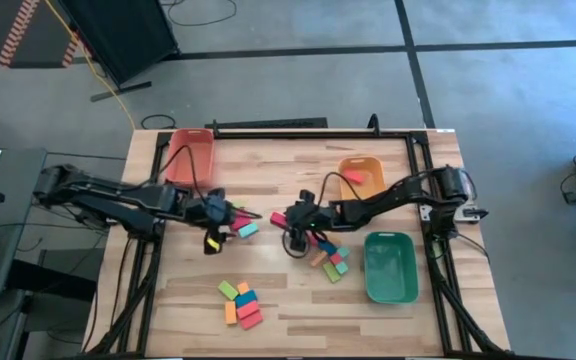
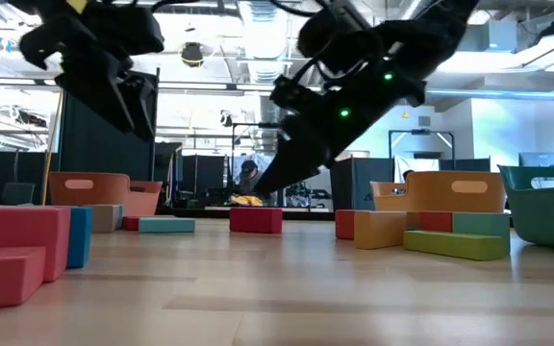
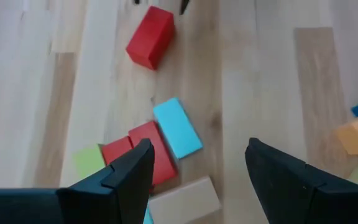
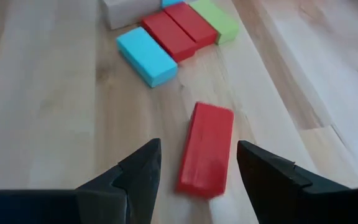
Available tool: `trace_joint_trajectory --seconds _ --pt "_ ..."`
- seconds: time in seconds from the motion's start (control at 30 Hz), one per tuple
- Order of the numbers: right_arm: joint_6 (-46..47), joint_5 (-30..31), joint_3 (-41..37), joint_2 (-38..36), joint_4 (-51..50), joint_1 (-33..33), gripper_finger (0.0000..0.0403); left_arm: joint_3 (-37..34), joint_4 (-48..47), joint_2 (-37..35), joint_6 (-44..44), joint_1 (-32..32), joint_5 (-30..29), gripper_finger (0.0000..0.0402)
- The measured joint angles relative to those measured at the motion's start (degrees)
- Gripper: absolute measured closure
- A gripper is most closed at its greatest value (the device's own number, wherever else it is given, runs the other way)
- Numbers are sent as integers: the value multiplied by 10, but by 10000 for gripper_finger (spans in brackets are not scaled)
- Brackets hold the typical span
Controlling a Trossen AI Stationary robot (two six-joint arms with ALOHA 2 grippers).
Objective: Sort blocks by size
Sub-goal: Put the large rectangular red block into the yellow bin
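Observation:
My right gripper (image 1: pixel 286 219) is open above a red block (image 4: pixel 206 149) that lies flat on the table's middle (image 1: pixel 277 217); its fingers stand on either side of the block's near end without touching it. My left gripper (image 1: pixel 222 212) is open and empty, above a cluster of a teal block (image 3: pixel 177 127), two red blocks (image 3: pixel 154 152), a green block (image 3: pixel 89 163) and a pale block (image 3: pixel 185 199). More blocks lie in a group right of centre (image 1: pixel 328 256) and in a group near the front edge (image 1: pixel 240 303).
A red-orange tray (image 1: pixel 190 155) stands at the far left, an orange tray (image 1: pixel 361 175) at the far right, and a green tray (image 1: pixel 390 266) at the right. Black rails run along the table's sides and far edge (image 1: pixel 268 126).

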Motion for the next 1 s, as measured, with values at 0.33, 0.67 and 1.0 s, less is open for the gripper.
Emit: trace_joint_trajectory --seconds 0.33,0.67,1.0 --pt "0 4 42 50 -42 -26 163 -7 2 4 -14 -44 -17 159" --pt "0 4 43 69 -42 -32 163 -7 2 4 -13 -52 -31 159" --pt "-2 2 43 67 -31 -37 237 -7 2 4 -14 -52 -31 159"
